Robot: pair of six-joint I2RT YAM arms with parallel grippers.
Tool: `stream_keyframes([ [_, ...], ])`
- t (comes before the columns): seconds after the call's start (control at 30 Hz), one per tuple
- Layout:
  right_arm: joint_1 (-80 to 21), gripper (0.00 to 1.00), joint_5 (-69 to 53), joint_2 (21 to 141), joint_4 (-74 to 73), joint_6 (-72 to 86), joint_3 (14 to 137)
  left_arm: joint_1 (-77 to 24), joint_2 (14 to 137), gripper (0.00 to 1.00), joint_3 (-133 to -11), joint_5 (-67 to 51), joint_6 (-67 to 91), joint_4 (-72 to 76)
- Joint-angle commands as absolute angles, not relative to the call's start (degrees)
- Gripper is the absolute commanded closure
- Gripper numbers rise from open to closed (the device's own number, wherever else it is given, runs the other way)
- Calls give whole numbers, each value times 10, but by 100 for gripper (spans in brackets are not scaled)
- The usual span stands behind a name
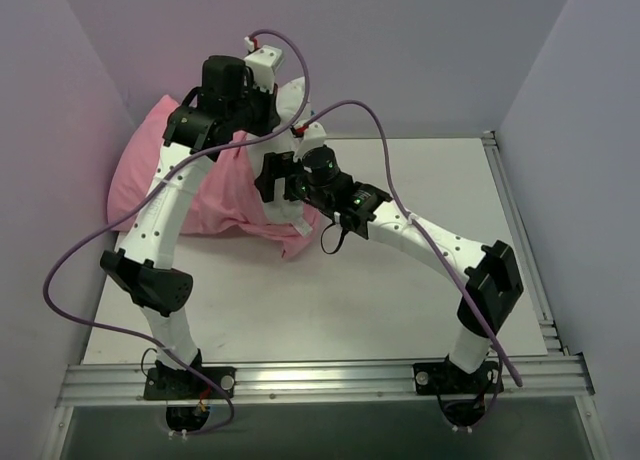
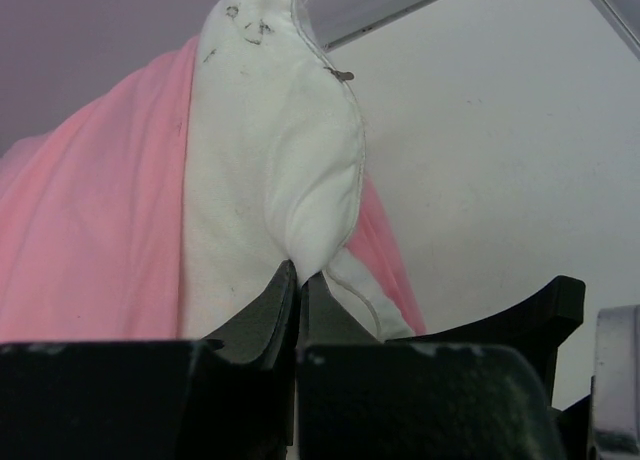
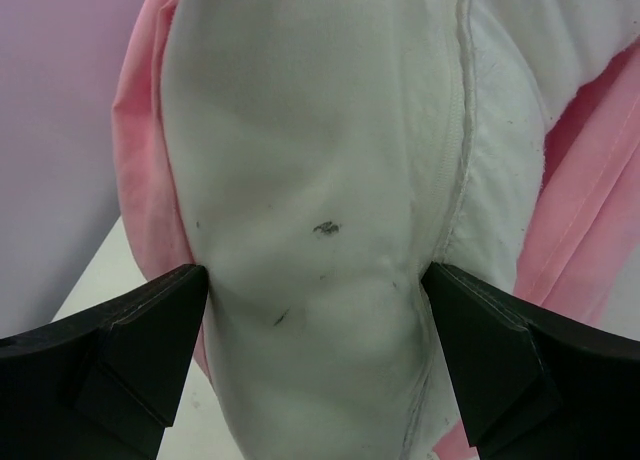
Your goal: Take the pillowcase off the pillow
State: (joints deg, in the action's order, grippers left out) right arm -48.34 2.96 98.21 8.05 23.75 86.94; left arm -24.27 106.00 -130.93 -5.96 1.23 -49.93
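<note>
Pinching a fold of the plump, off-white, plain-fabric pillow (image 2: 270, 150) between jaws drawn almost together, the left gripper (image 2: 298, 280) anchored the bared end of the cushion, probably so the cover could be drawn away from it without the whole bundle following. The large, soft pink fabric pillowcase (image 2: 80, 240) hung down the left side of the left wrist view and showed as a thin strip to the right of the white cloth, so it had slipped back from this end only. In the overhead view its pink bulk lay in the upper left of the frame, on the far left part of the white table (image 1: 400, 300) near the back corner, with both arms reaching over it. The right gripper (image 3: 315, 272) stood wide, its black fingers (image 3: 150, 330) flanking the white bulge at the lower left and lower right of its own view, their tips at the pillow's sides. Whether they pressed in could not be told. That spread suggested a second grasp being lined up on the pillow. Most of the pillow seemed to be inside the case, so the task looked far from finished.
</note>
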Motion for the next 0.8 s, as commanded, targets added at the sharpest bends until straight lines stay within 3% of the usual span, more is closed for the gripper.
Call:
stream_keyframes([
  [0.0, -477, 0, 76, 1012, 51, 229, 889, -247, 1034, 98, -1340, -75, 22, -429],
  [0.2, -468, 4, 74, 1043, 44, 222, 897, -246, 1031, 98, -1342, -85, 25, -433],
  [0.37, -463, 34, 26, 1055, 82, 234, 883, -247, 1034, 98, -1350, -88, 16, -437],
  [0.43, -461, 33, 6, 1045, 87, 231, 878, -247, 1039, 98, -1355, -88, 11, -439],
  [0.5, -459, 27, -23, 1034, 95, 223, 870, -247, 1042, 98, -1361, -88, 7, -441],
  [0.6, -458, 30, -40, 1015, 100, 194, 847, -247, 1051, 98, -1376, -95, 7, -446],
  [0.63, -456, 36, -47, 1009, 106, 188, 835, -247, 1056, 98, -1380, -98, 7, -446],
  [0.67, -449, 57, -66, 1007, 113, 184, 818, -248, 1057, 98, -1383, -101, 7, -450],
  [0.73, -442, 77, -84, 1005, 115, 191, 806, -249, 1062, 98, -1385, -105, 4, -453],
  [0.77, -439, 94, -105, 1001, 128, 197, 795, -249, 1063, 98, -1383, -105, 1, -454],
])
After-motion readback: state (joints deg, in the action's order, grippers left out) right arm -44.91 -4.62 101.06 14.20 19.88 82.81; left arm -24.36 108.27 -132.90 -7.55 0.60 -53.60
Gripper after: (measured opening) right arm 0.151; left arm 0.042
